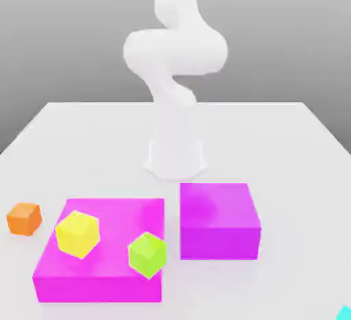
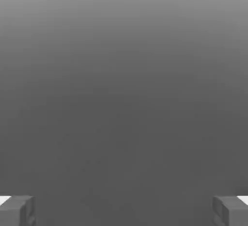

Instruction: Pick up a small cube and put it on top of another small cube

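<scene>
1. My arm point(image 1: 175, 72) rises from its base on the white table point(image 1: 89, 127). I place everything by the wide magenta block point(image 1: 103, 274) in front of that base.
2. A yellow cube point(image 1: 77, 234) and a lime-green cube point(image 1: 147, 254) rest on this block.
3. A second magenta block point(image 1: 219, 223) stands just beside it, toward the exterior view's right; an orange cube point(image 1: 25, 218) sits near its other side.
4. The small cyan cube point(image 1: 345, 313) lies well apart, far toward the exterior view's right, cut by the frame edge.
5. My pincer point(image 2: 124, 210) is spread wide, pinching nothing.
</scene>
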